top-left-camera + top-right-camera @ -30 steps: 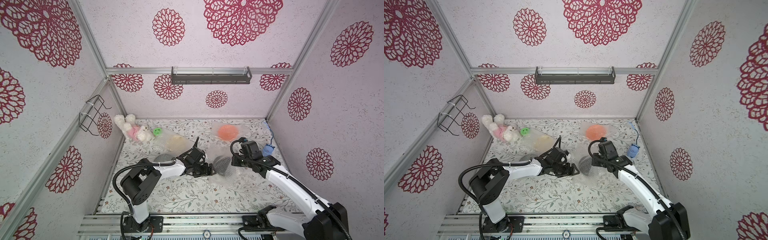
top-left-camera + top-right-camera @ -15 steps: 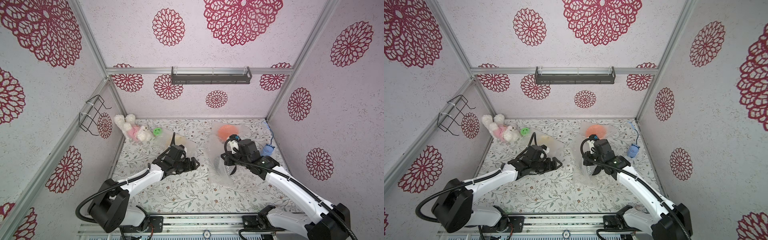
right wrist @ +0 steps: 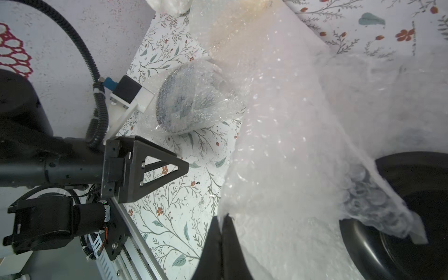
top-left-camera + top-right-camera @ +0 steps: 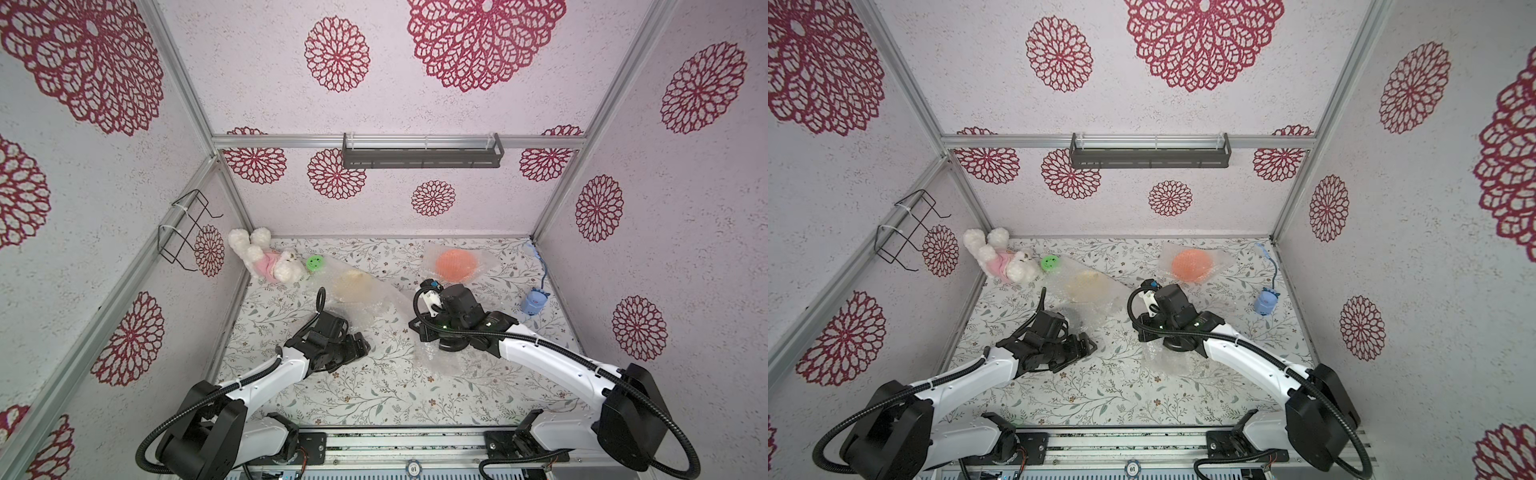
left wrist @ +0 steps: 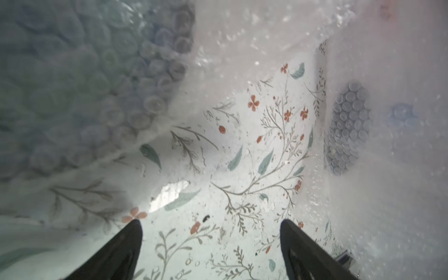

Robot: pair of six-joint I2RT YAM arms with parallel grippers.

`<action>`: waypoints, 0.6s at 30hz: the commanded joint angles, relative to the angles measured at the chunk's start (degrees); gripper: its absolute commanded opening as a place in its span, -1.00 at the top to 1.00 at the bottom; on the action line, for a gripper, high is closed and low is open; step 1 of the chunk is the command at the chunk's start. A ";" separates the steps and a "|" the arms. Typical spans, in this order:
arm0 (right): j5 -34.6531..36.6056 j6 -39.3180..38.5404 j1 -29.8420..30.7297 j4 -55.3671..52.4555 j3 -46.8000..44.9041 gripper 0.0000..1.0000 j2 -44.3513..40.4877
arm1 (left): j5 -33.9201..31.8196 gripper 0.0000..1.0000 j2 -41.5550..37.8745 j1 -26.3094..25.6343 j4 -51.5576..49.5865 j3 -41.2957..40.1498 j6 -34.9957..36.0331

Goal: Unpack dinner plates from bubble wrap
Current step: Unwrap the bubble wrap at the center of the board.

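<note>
The black plate [image 4: 451, 345] lies mid-table under my right arm, partly bare in the right wrist view [image 3: 400, 218]. My right gripper [image 3: 223, 218] is shut on the edge of its bubble wrap [image 3: 291, 145], which drapes over the plate's rim; in a top view the gripper [image 4: 424, 332] hangs just left of the plate. To the left my left gripper [image 4: 360, 347] stands open and empty, low over the table [image 5: 211, 225]. A blue-green patterned plate [image 3: 191, 101], a cream plate [image 4: 353, 284] and an orange plate [image 4: 456, 264] lie wrapped.
A plush bunny [image 4: 266, 259] and a green smiley disc [image 4: 315, 262] sit at the back left. A small blue toy [image 4: 534, 301] with a cord stands by the right wall. A wire rack [image 4: 187, 232] hangs on the left wall and a shelf [image 4: 422, 151] on the back wall.
My left gripper has drawn back to the left, away from the black plate's wrap. My right gripper has pulled the wrap up and leftward, baring part of the black plate.
</note>
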 commanded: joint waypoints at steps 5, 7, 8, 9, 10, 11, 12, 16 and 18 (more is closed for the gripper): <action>-1.85 2.03 2.23 4.09 -1.85 1.00 1.18 | -0.61 -0.80 6.36 4.88 6.43 -0.32 0.66; -1.61 2.23 2.81 4.04 -1.91 1.00 1.63 | -1.18 -0.80 8.00 6.14 6.75 0.65 1.84; -1.54 2.30 3.10 4.01 -1.86 1.00 1.91 | -1.59 -0.80 8.85 6.94 7.05 0.84 2.22; -1.52 2.40 3.48 4.08 -1.86 1.00 2.13 | -1.44 -0.80 9.79 7.89 7.46 1.07 2.56; -1.64 2.57 3.78 4.33 -2.03 1.00 2.36 | -0.82 -0.80 10.82 8.78 8.01 1.36 2.71; -1.90 2.84 4.12 4.81 -2.23 1.00 2.62 | 0.12 -0.80 11.98 10.10 9.18 1.59 2.97; -2.34 3.24 4.51 5.34 -2.38 1.00 2.91 | 1.01 -0.80 13.19 11.09 10.32 1.95 3.10; -2.94 4.41 5.91 6.69 -2.80 1.00 4.65 | 3.15 -0.79 18.34 13.05 11.59 5.84 4.42; -2.97 4.74 6.72 6.98 -2.79 1.00 5.50 | 3.69 -0.79 20.59 13.53 11.72 8.13 4.93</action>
